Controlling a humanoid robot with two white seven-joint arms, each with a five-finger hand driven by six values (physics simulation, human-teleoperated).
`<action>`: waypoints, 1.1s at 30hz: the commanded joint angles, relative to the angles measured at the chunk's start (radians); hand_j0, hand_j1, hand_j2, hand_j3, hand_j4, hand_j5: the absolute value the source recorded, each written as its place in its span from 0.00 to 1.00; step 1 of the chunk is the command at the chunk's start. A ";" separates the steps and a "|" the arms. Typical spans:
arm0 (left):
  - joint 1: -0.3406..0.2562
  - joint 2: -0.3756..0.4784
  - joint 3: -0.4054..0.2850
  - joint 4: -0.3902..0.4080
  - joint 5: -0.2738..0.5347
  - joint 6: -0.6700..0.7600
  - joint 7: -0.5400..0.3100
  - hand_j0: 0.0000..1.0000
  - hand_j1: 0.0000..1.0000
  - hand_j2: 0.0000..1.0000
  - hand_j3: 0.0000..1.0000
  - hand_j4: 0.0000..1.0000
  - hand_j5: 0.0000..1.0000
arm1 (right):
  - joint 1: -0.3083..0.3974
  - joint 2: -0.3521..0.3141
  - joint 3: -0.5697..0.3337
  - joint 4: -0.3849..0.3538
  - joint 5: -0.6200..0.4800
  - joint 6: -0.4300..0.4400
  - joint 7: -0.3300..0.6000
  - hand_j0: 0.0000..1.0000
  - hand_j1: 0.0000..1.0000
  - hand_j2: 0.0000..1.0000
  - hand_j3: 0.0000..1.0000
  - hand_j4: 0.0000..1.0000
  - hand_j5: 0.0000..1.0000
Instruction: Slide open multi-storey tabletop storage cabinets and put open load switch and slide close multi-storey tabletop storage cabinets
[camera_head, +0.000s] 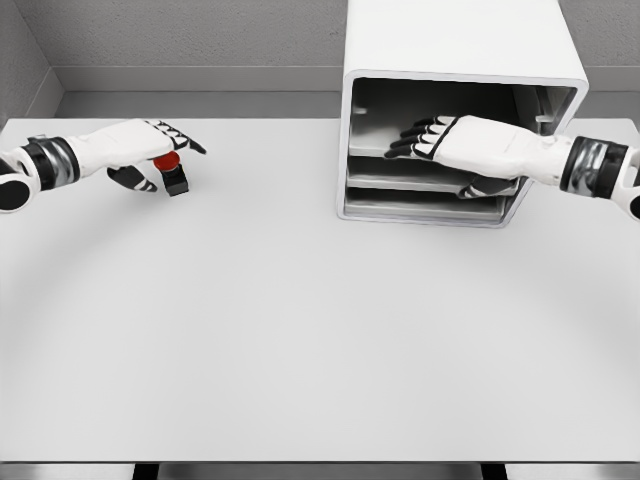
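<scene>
A white multi-storey storage cabinet (460, 45) stands at the back right of the table, its front open and several grey shelves showing inside. My right hand (430, 137) reaches into the cabinet's opening over the upper shelf, fingers extended and holding nothing. The load switch (172, 172), a small black body with a red knob, sits on the table at the far left. My left hand (160, 150) lies over it, fingers stretched past the knob and thumb curled below, around the switch; a firm hold is not clear.
The white table (300, 330) spans the view, with its front edge near the bottom of the picture. Grey walls rise behind the table and at the left.
</scene>
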 joint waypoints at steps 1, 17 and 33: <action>0.000 -0.005 0.002 0.015 0.005 0.001 0.000 0.88 0.88 0.88 0.88 0.88 0.88 | 0.000 -0.007 0.003 -0.010 -0.005 0.002 0.003 0.99 0.99 0.99 0.99 0.99 0.99; -0.017 -0.042 0.001 0.061 -0.012 0.001 -0.016 0.76 0.76 0.76 0.76 0.76 0.76 | 0.012 -0.033 0.003 -0.036 -0.009 0.002 0.010 0.99 0.99 0.99 0.99 0.99 0.99; -0.018 -0.038 0.007 0.058 -0.011 0.001 -0.036 0.61 0.61 0.61 0.61 0.61 0.61 | 0.011 0.001 -0.005 -0.007 -0.006 0.002 0.010 1.00 1.00 1.00 1.00 1.00 1.00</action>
